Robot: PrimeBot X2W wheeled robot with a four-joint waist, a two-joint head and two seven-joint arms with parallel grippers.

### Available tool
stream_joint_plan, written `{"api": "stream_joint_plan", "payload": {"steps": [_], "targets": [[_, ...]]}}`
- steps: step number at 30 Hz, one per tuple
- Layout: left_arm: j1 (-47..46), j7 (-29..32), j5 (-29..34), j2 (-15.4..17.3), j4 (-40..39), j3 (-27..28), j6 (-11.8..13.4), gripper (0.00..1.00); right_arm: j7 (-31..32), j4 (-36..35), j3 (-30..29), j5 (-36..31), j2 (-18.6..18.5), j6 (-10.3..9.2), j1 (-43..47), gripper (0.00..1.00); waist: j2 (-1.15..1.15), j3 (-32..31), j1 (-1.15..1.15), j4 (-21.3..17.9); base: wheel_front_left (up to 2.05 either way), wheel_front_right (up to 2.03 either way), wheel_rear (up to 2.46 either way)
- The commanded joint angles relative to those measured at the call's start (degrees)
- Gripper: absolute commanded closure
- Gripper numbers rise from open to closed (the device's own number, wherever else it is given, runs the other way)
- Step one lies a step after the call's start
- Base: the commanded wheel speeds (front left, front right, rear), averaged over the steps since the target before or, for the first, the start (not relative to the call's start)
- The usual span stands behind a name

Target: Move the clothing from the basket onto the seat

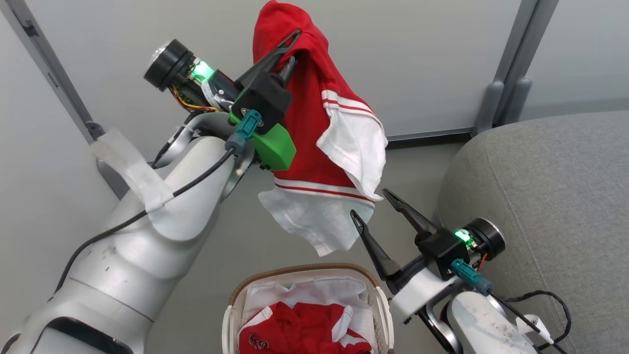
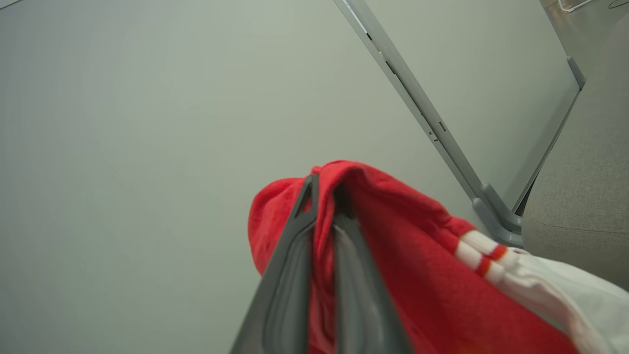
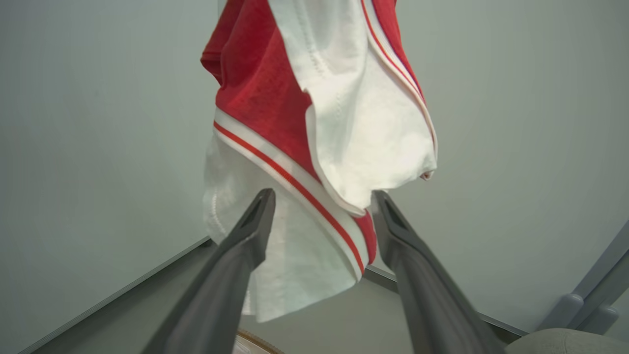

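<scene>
My left gripper (image 1: 295,46) is raised high and shut on the top of a red jersey (image 1: 304,123). The jersey hangs down from it, showing white sleeves and red-white stripes. In the left wrist view the two fingers (image 2: 295,236) pinch a fold of the jersey (image 2: 417,275). My right gripper (image 1: 369,202) is open just below the jersey's white lower edge, its fingers on either side of the hanging hem (image 3: 314,236) without closing on it. Red shorts (image 1: 304,329) with white trim lie in the basket (image 1: 304,270) at the bottom. The grey seat (image 1: 540,196) is to the right.
Pale wall panels with grey metal posts (image 1: 511,69) stand behind the basket and the seat. A black cable (image 1: 545,300) loops out from my right arm in front of the seat. Grey floor (image 1: 236,246) lies between the basket and the wall.
</scene>
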Motion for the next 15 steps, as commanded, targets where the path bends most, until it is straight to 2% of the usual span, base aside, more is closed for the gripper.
{"api": "stream_joint_plan", "payload": {"steps": [1,15], "targets": [[-1.07,0.15,-0.12,-0.65,0.19,-0.22,-0.22,1.00,-0.13,0.77,0.04,0.43,-0.32,-0.06,-1.14,0.00,0.00,-0.27,0.00,0.58,0.00,0.00,0.00],[0.76,0.95,-2.78,-4.05,-2.53,-5.07,-1.61,1.00,-0.12,9.17,-0.73,-3.21,-0.27,-0.06,-9.50,0.00,0.00,-1.47,0.00,3.87,0.00,0.00,0.00]]}}
